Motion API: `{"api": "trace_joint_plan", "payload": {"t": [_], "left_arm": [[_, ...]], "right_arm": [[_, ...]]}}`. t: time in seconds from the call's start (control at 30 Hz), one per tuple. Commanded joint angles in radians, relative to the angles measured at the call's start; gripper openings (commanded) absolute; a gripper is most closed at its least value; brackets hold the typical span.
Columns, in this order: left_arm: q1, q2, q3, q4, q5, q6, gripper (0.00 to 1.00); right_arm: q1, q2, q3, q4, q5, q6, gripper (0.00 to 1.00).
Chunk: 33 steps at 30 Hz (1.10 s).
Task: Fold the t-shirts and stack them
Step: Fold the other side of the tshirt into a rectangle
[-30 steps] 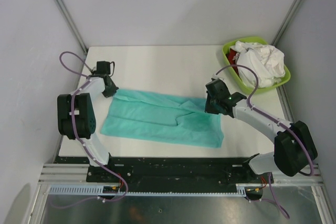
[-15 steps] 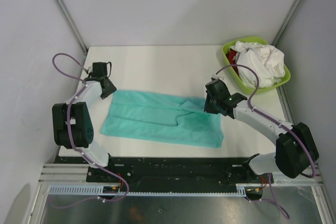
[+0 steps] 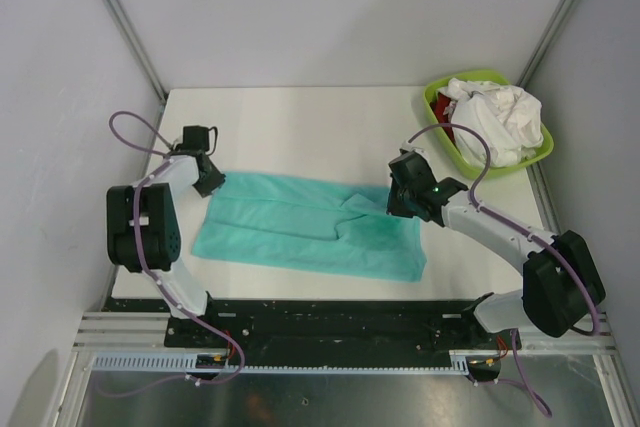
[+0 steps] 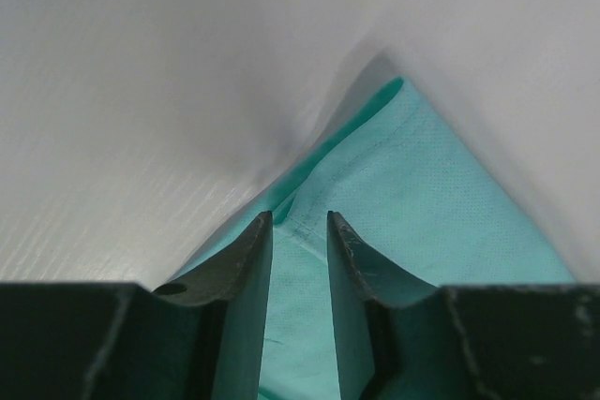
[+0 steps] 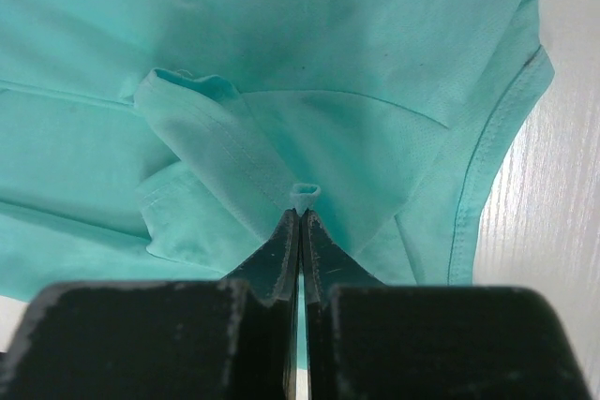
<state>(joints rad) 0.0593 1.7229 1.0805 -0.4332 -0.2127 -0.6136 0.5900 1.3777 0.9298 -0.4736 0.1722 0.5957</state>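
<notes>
The teal t-shirt (image 5: pixel 375 91) is pinched in the right gripper (image 5: pixel 300 211); the left gripper (image 4: pixel 299 231) is parted narrowly above it.

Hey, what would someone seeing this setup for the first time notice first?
A teal t-shirt lies spread on the white table, toward its near edge, the right tool shut on a small pinch of it near its right end. The left tool is open at its far-left corner. A lime-green basin of crumpled white cloth sits far right.
</notes>
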Motion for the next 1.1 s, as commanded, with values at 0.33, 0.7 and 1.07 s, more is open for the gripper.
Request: {"api": "trace_joint_plan", "payload": {"t": [0.33, 0.7, 1.07], "left_arm": [[0.004, 0.037, 0.007, -0.009, -0.026, -0.04, 0.29], [0.005, 0.003, 0.047, -0.028, -0.046, -0.014, 0.0], [0.005, -0.118, 0.045, -0.067, -0.069, 0.01, 0.0]], "right_arm": [[0.006, 0.014, -0.002, 0.041, 0.003, 0.012, 0.0], [0.007, -0.029, -0.002, 0.017, 0.012, 0.009, 0.0], [0.01, -0.135, -0.002, -0.065, 0.028, 0.019, 0.0]]}}
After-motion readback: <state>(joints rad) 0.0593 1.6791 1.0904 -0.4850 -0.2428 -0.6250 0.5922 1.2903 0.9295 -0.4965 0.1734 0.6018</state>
